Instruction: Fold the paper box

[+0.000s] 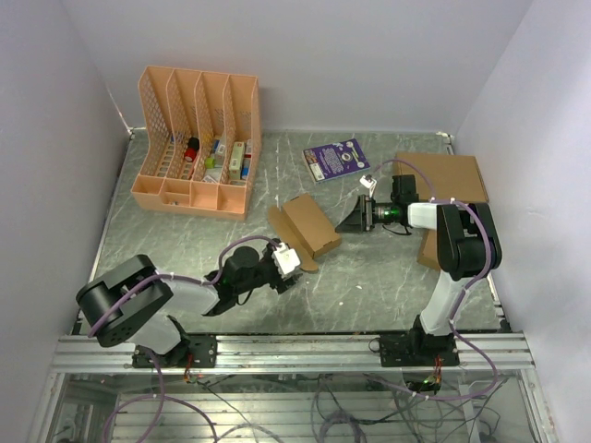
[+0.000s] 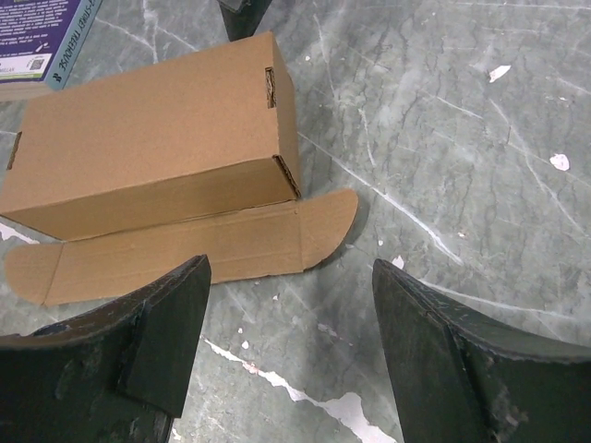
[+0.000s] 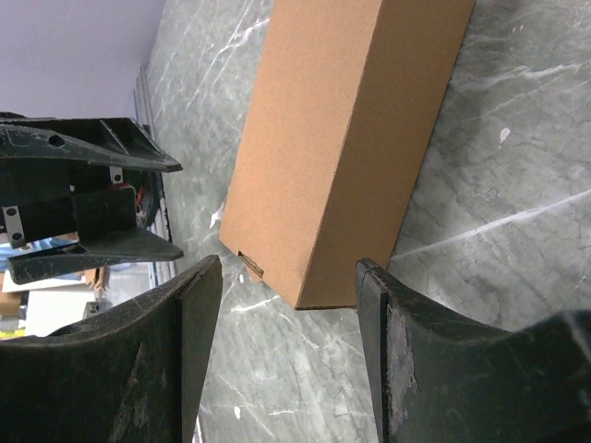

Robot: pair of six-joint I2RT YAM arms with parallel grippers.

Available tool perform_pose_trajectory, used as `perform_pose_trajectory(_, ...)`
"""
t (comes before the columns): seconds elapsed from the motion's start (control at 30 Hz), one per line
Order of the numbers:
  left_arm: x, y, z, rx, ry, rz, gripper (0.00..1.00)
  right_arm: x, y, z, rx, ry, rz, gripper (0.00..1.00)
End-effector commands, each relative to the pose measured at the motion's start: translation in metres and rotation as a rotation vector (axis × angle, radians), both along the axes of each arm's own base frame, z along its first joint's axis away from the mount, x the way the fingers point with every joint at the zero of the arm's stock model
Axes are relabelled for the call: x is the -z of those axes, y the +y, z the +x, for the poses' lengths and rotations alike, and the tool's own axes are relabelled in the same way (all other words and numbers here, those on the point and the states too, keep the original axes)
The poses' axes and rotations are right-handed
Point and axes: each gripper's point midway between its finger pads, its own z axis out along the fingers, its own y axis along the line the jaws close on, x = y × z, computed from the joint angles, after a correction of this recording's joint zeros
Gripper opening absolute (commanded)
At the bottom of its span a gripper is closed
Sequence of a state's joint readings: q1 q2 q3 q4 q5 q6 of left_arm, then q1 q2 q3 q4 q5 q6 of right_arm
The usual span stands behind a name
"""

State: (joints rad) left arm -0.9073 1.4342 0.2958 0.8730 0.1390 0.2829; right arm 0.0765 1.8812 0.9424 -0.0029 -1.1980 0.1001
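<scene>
Box: paper box (image 1: 309,226) mid-desk, between the two arms; body already squared up into a slim carton.
Left to do: long flap (image 2: 185,254) with rounded tabs lies flat on the desk (image 2: 443,166), not yet tucked.
Left fingers (image 2: 120,351): spread, empty, near the flap.
Right fingers (image 3: 434,369): spread, empty, at the carton's end.

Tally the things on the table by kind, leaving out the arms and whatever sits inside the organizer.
Brown cardboard items: 3 (the paper box, a large flat box, a piece partly hidden by the right arm)
Purple booklet: 1
Peach file organizer: 1
Total: 5
</scene>
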Motion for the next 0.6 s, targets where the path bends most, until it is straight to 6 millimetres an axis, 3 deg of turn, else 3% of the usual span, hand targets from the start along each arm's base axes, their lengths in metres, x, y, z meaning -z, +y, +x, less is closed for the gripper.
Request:
perform_pose_trajectory(0.0,-0.019,-0.015,0.005,0.031,-0.059,-0.051,0.81,-0.002,0.004,0.002,-0.017,-0.012,0.007,0.59)
perform_pose_trajectory(0.57,-0.012,-0.013,0.006,0.011,-0.044,-0.053,0.81,0.003,0.014,-0.002,-0.03,0.002,-0.026,0.55)
